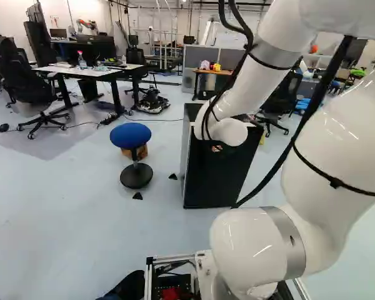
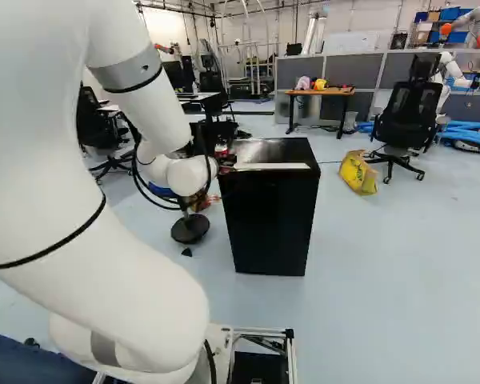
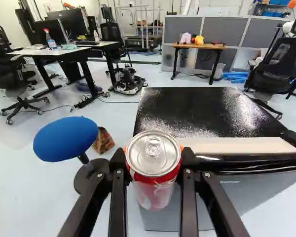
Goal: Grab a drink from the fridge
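At the end of the white arm, my gripper [image 2: 226, 163] shows small and partly hidden beside the top front edge of the black fridge [image 2: 270, 220]. In the wrist view the gripper [image 3: 153, 157] is shut on a red and silver drink can [image 3: 153, 185], one finger on each side. The can is upright with its silver lid and pull tab facing up. Just beyond it lies the fridge's glossy top [image 3: 202, 113], with a pale strip along the near edge. The fridge door looks shut; its inside is not visible.
A blue stool [image 1: 130, 135] stands left of the fridge, with a small brown box [image 3: 103, 141] behind it. Desks [image 1: 87, 70] and office chairs are farther left. Beyond the fridge is a wooden table [image 2: 320, 92]; a yellow bag [image 2: 358, 173] and black chair [image 2: 406, 120] stand to its right.
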